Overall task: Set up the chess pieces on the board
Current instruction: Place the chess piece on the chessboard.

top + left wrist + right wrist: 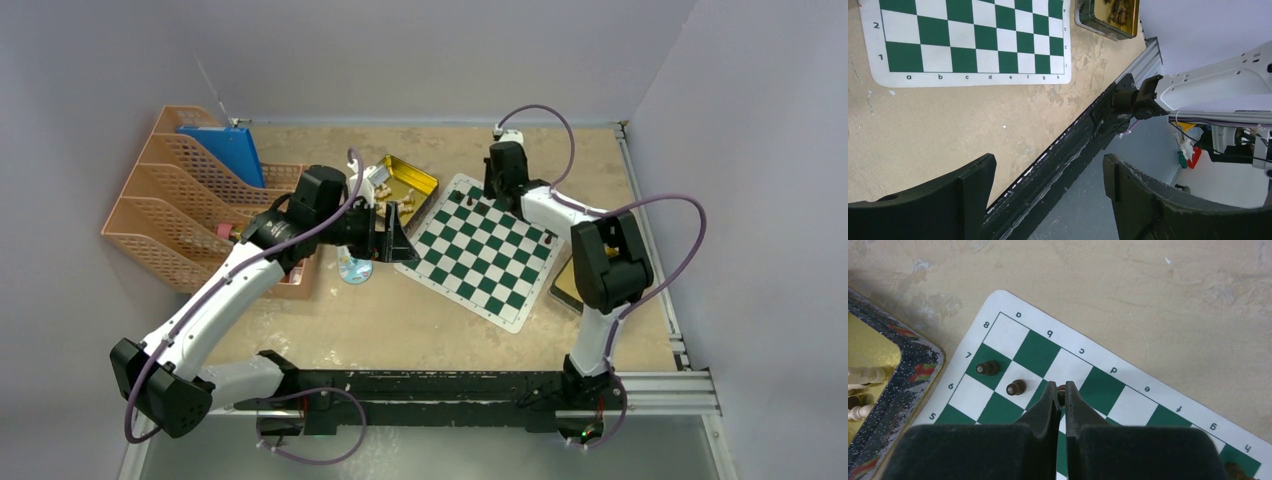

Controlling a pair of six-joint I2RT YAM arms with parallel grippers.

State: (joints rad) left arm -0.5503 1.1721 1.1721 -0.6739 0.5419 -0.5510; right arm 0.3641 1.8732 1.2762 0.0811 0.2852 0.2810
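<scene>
The green and white board (480, 250) lies at the table's middle right; it also shows in the right wrist view (1128, 395) and the left wrist view (973, 45). My right gripper (1060, 390) is shut on a dark brown chess piece (1061, 389) over the board's far corner, near column c of row 7. Two dark brown pieces (987, 368) (1016, 387) stand on a7 and b7. Another dark piece (1235, 471) shows near column h. My left gripper (1048, 172) is open and empty, above the table left of the board (395, 235).
A gold tin (408, 183) with pale pieces sits behind the board's left corner; its rim shows in the right wrist view (903, 385). A second tin (1108, 17) lies at the board's right. Orange file trays (180, 200) stand far left. A bluish object (355, 268) lies under the left arm.
</scene>
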